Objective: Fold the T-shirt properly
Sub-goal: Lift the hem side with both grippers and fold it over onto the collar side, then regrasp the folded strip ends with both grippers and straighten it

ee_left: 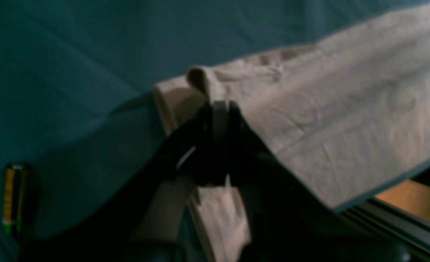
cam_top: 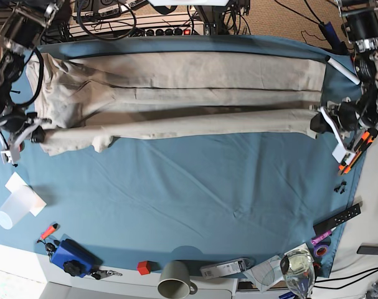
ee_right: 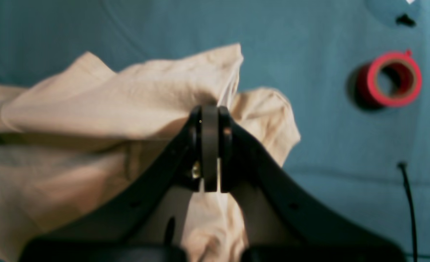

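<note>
Both arms are pinching opposite ends of the T-shirt point(cam_top: 176, 93), apparently keeping its near edge taut for a lengthwise fold. The left gripper point(ee_left: 220, 109) and right gripper point(ee_right: 210, 116) each have jaws clamped on cloth. The beige shirt is lying stretched across the table's point(cam_top: 195, 187) far side, creased lengthwise.

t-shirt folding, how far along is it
Partly done. The T-shirt lies stretched across the far side of the teal cloth as a long band, its long edges apparently folded in. In hand: the left gripper and right gripper each pinch one end. Left: folding it crosswise into a compact stack.
</note>
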Controlling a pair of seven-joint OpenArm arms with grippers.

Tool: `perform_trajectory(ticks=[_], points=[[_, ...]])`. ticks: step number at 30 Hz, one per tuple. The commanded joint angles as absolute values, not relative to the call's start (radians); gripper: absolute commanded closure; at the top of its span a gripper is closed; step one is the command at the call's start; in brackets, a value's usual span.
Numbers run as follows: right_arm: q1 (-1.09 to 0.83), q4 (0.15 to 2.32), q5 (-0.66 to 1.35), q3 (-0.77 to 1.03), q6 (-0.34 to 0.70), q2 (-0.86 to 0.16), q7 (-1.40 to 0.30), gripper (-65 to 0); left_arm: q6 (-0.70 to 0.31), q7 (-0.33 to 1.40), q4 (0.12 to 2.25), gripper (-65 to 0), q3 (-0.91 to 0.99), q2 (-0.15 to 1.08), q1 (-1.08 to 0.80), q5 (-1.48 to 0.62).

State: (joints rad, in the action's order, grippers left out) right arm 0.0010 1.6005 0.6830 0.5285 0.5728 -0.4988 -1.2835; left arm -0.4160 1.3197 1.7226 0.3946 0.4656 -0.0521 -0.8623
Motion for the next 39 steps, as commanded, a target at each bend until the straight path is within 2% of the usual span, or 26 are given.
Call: perform_trajectory(ticks=[1, 7, 13, 18, 24, 32, 39], points=[[-0.002, 1.629, 0.689, 0.542, 0.572, -0.526, -1.269, 0.0, -0.417, 1.308, 1.753, 0.0, 0.403, 0.485, -0.054, -0.876], [-0.098, 1.7, 0.688, 0.554, 0.572, -0.516, -1.268, 0.0, -0.417, 1.301, 1.789, 0.0, 0.403, 0.48, -0.113, -0.876], [-0.164, 1.758, 0.702, 0.679, 0.572, -0.445, -1.267, 0.0, -0.416, 1.301, 1.79, 0.0, 0.405, 0.479, -0.119, -0.876], [-0.222, 1.79, 0.722, 0.747, 0.591, -0.435, -1.281, 0.0, -0.417, 1.309, 1.79, 0.0, 0.405, 0.479, -0.12, -0.876], [-0.276, 1.809, 0.721, 0.749, 0.591, -0.434, -1.285, 0.0, -0.416, 1.312, 1.805, 0.0, 0.405, 0.479, -0.139, -0.876], [-0.287, 1.809, 0.714, 0.749, 0.591, -0.434, -1.298, 0.0, -0.414, 1.304, 1.906, 0.0, 0.405, 0.465, -0.256, -0.834], [-0.323, 1.809, 0.714, 0.76, 0.59, -0.41, -1.306, 0.0, -0.351, 1.282, 1.918, 0.0, 0.412, 0.419, -0.289, -0.725]])
